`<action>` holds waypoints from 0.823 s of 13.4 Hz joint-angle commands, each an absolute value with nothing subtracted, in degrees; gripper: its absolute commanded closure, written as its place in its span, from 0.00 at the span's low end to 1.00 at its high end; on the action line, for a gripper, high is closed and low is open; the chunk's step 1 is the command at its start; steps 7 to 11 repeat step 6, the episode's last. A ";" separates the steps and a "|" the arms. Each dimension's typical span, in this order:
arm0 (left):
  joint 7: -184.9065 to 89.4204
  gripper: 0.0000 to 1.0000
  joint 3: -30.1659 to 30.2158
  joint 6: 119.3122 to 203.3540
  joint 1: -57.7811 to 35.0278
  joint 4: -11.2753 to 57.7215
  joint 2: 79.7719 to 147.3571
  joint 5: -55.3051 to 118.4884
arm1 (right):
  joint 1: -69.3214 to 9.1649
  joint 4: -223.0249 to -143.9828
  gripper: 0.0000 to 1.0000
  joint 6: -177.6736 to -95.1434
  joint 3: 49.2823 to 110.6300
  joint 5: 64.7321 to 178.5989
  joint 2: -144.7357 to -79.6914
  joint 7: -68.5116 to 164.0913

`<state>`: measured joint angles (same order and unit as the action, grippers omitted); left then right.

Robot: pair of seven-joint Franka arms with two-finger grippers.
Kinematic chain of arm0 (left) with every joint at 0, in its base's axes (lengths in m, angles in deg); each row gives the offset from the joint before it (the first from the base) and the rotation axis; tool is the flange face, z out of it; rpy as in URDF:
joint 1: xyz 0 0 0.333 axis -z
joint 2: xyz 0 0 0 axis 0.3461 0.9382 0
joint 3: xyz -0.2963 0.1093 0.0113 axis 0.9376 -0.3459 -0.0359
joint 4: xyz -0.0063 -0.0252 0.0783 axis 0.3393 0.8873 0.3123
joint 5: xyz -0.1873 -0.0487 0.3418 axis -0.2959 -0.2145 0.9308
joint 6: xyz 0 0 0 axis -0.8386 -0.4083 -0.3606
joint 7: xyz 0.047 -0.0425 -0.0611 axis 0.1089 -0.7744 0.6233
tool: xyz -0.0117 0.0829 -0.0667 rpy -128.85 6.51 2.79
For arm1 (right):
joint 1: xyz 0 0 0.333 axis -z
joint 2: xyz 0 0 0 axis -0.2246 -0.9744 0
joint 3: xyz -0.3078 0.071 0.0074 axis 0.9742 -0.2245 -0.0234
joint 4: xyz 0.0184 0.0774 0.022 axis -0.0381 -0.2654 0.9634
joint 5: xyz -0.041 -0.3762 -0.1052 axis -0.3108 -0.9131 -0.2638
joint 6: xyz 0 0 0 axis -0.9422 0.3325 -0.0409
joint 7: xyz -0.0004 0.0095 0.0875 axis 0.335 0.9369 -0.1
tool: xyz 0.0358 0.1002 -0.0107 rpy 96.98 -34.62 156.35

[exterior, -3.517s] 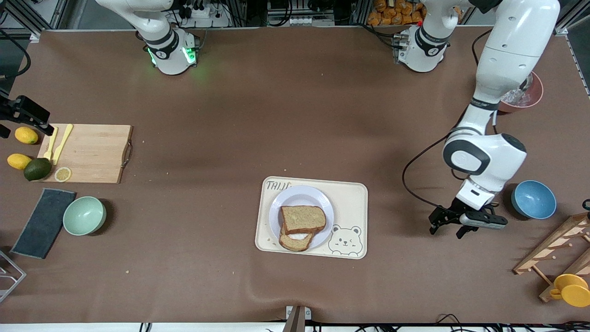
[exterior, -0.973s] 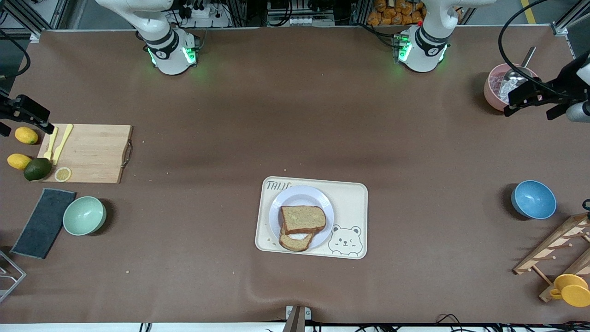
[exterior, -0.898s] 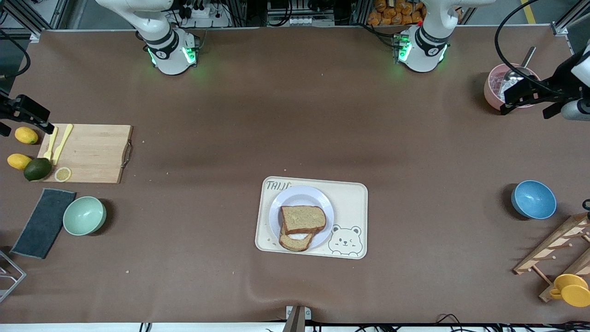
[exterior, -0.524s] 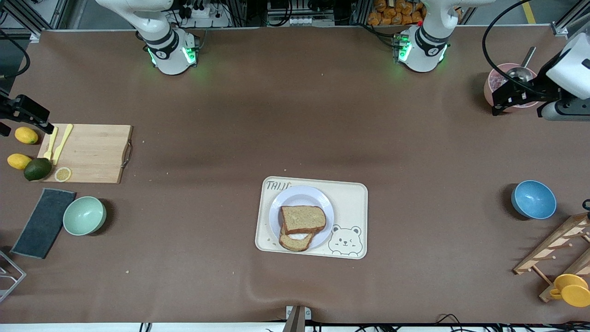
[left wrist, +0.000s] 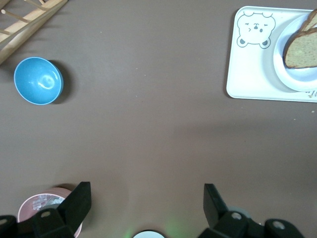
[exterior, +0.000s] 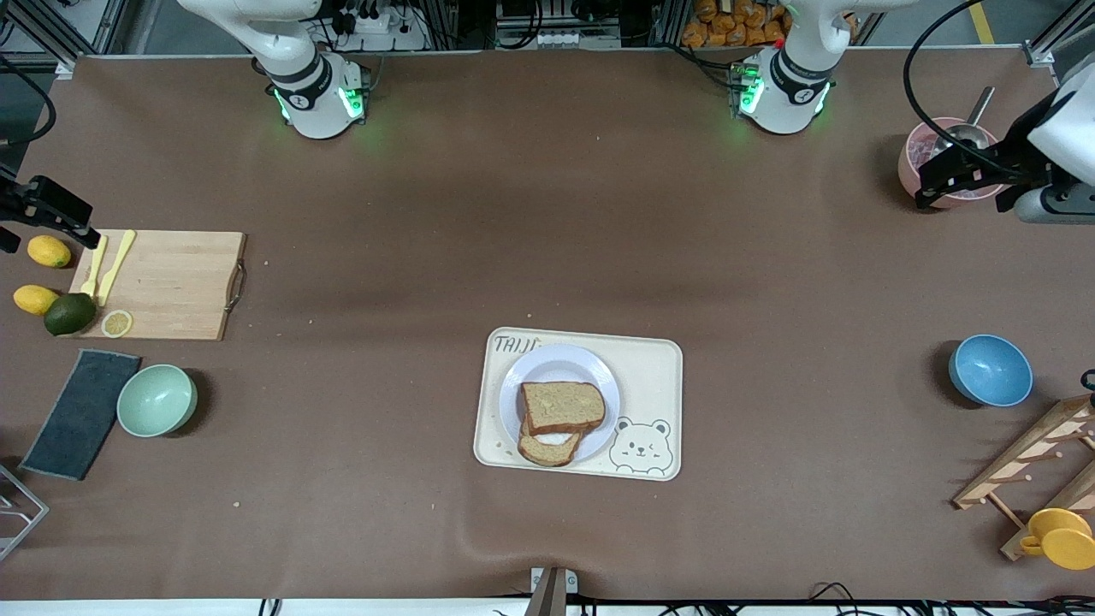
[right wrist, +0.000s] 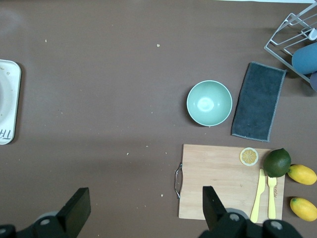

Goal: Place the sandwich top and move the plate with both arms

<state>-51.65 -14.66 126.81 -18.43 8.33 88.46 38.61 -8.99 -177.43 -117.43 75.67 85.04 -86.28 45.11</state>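
sandwich top [exterior: 562,406] at plate [exterior: 599,370] centre, on tray [exterior: 654,364] | left gripper [exterior: 962,182] released; over pink bowl [exterior: 914,154] | right gripper [exterior: 38,214] released; over cutting board's [exterior: 171,282] 10 o'clock corner

On my worktop [exterior: 547,214] I count two bread slices: the sandwich top [exterior: 562,405] and one beneath it [exterior: 546,448]. One plate [exterior: 556,361], one tray [exterior: 654,376]. Three bowls: green [exterior: 156,399], blue [exterior: 990,370], pink [exterior: 912,162]. Two lemons [exterior: 49,251] [exterior: 35,299], one cutting board [exterior: 171,284].
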 commanded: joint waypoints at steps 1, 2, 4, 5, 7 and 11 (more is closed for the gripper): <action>-52.52 0.00 -14.35 126.69 -19.45 8.50 88.38 37.94 | -8.06 -176.15 0.00 -116.59 75.12 85.52 -86.99 45.44; -52.52 0.00 -13.91 127.83 -20.42 8.94 88.73 37.95 | -7.71 -176.15 0.00 -116.68 75.12 85.52 -86.99 45.44; -52.52 0.00 -13.64 128.02 -20.69 9.03 88.82 37.95 | -7.53 -176.24 0.00 -116.59 75.12 85.52 -86.99 45.44; -52.52 0.00 -13.64 128.02 -20.69 9.03 88.82 37.95 | -7.44 -176.24 0.00 -116.68 75.12 85.52 -87.08 45.44; -52.52 0.00 -13.64 128.02 -20.69 9.03 88.82 37.95 | -7.44 -176.24 0.00 -116.68 75.12 85.52 -87.08 45.44; -52.52 0.00 -13.64 128.02 -20.69 9.03 88.82 37.95 | -7.44 -176.24 0.00 -116.68 75.12 85.52 -87.08 45.44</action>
